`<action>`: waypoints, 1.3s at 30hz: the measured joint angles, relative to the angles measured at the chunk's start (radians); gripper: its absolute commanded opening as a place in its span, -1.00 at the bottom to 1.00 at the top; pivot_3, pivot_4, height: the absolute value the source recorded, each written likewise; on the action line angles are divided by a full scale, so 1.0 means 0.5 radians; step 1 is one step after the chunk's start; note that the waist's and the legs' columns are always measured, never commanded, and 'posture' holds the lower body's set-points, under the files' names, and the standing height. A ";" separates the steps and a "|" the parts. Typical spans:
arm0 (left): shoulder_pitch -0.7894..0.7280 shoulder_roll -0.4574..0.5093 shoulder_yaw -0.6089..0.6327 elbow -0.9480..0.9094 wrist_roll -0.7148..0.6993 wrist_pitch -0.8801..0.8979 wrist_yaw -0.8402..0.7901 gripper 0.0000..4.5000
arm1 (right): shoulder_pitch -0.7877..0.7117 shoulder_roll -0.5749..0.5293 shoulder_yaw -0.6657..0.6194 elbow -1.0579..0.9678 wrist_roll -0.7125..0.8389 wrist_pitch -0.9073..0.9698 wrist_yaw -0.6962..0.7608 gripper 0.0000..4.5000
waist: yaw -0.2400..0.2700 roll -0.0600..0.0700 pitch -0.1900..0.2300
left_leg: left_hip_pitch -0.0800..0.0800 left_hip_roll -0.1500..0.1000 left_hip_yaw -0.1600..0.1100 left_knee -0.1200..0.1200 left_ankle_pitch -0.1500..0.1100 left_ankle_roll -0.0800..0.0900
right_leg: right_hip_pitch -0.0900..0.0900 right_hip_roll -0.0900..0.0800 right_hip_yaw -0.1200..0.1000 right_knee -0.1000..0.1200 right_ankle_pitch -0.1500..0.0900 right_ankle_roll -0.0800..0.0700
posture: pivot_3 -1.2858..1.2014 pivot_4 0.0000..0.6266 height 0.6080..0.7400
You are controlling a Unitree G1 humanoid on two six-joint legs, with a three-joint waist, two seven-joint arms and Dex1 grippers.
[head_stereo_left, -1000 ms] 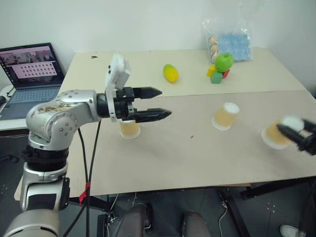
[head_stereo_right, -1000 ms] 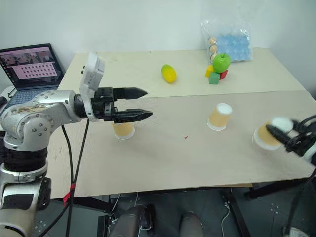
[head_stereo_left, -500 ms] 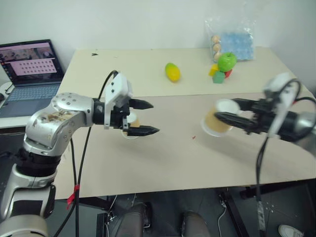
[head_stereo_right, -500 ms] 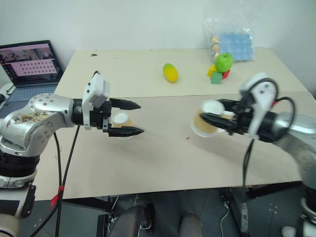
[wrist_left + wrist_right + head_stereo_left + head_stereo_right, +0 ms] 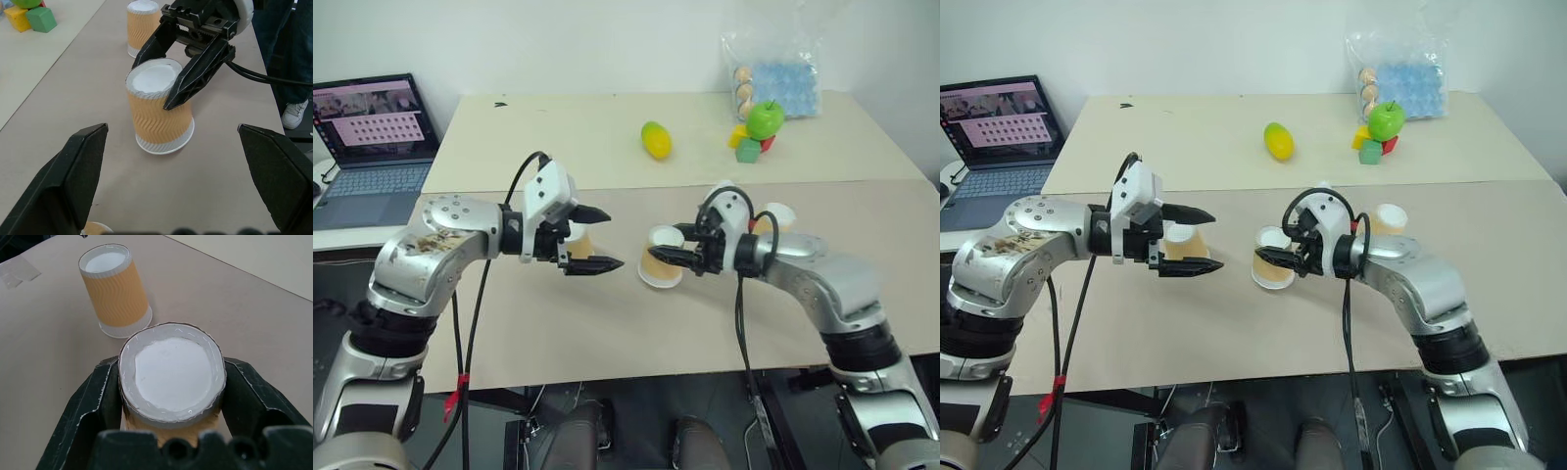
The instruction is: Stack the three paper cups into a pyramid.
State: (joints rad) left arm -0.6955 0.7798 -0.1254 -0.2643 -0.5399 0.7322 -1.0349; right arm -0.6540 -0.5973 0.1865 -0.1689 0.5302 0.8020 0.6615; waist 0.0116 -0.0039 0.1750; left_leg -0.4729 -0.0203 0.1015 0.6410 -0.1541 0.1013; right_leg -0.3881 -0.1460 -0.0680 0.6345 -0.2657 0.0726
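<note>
From the head views, the right gripper is clenched on an upside-down cup near the middle of the table, the cup tilted with its rim toward the board. The left gripper hangs just left of it with its two fingers spread and holding nothing; a second cup stands inverted on the table behind those fingers. The third cup stands inverted past the right forearm. Farther back lie a mango, a green apple on coloured blocks and a plastic bag; a laptop sits off to the left. The left wrist view looks between its wide-apart fingers at the held cup — the right gripper's black fingers pinch it near the white base, and another cup stands beyond. The right wrist view shows the gripped cup's white base squeezed between both fingers, with a cup standing apart on the table ahead.
</note>
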 measured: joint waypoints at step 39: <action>0.035 -0.133 0.017 -0.005 -0.004 0.056 0.040 1.00 | 0.952 -0.712 -1.335 -0.053 -0.044 -0.002 0.345 0.99 | 0.033 -0.014 -0.009 | 0.005 0.003 0.017 0.005 -0.007 -0.008 | 0.004 -0.006 0.014 0.017 0.004 0.003 | 0.03 -0.52 1.00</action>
State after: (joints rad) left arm -0.6782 0.7135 -0.1171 -0.2666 -0.5418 0.7600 -1.0147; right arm -0.1780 -0.9533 -0.4811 -0.1953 0.5083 0.8008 0.8340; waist 0.0279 -0.0109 0.1703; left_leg -0.4703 -0.0188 0.1100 0.6436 -0.1576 0.0973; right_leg -0.3861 -0.1489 -0.0610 0.6429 -0.2639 0.0739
